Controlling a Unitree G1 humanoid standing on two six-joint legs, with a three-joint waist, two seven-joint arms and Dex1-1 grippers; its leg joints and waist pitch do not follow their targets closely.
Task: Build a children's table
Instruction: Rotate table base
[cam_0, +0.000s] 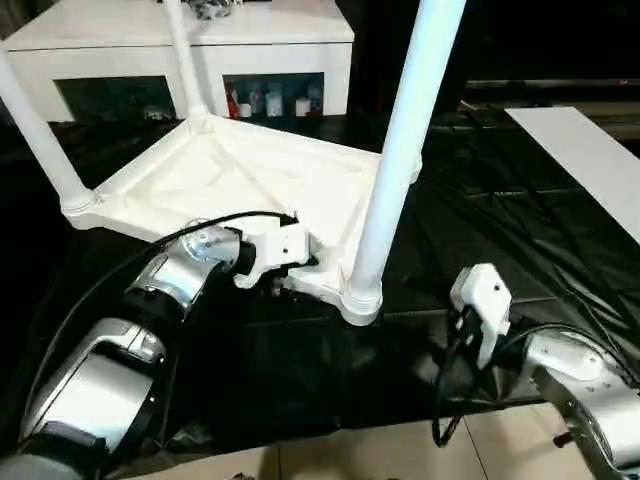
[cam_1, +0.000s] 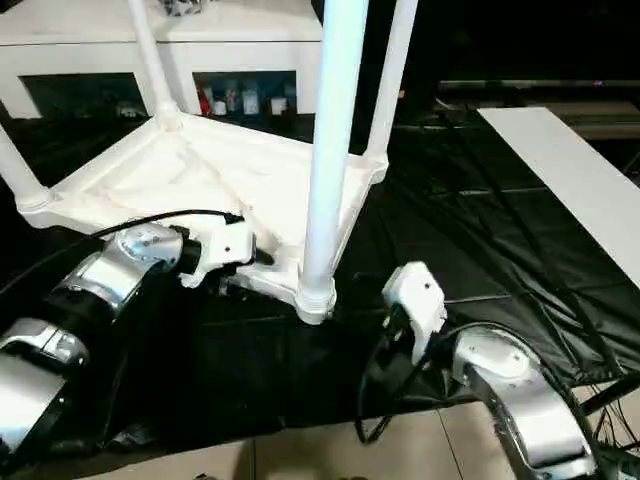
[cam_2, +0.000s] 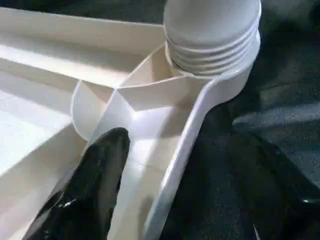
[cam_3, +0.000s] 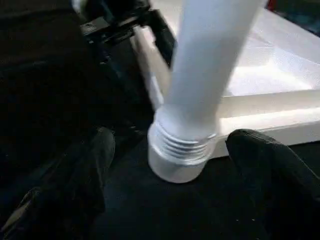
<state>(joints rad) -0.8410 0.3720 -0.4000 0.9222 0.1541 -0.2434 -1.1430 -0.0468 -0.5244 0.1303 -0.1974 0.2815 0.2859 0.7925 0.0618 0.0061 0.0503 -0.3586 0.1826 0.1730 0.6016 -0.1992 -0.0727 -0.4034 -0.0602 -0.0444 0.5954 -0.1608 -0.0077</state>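
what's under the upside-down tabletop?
The tabletop lies upside down on black sheeting that spreads around it. Whatever lies beneath the panel itself is covered. The legs stand up from its corner sockets.

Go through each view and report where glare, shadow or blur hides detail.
Left eye view: the white plastic tabletop is blown out, its ribs faint; the black plastic floor sheet carries sheen streaks. Right wrist view: the near white tube leg is soft, the black fingers merge into dark. Left wrist view: one black finger shows glossy highlights; the sheet beyond is blurred.
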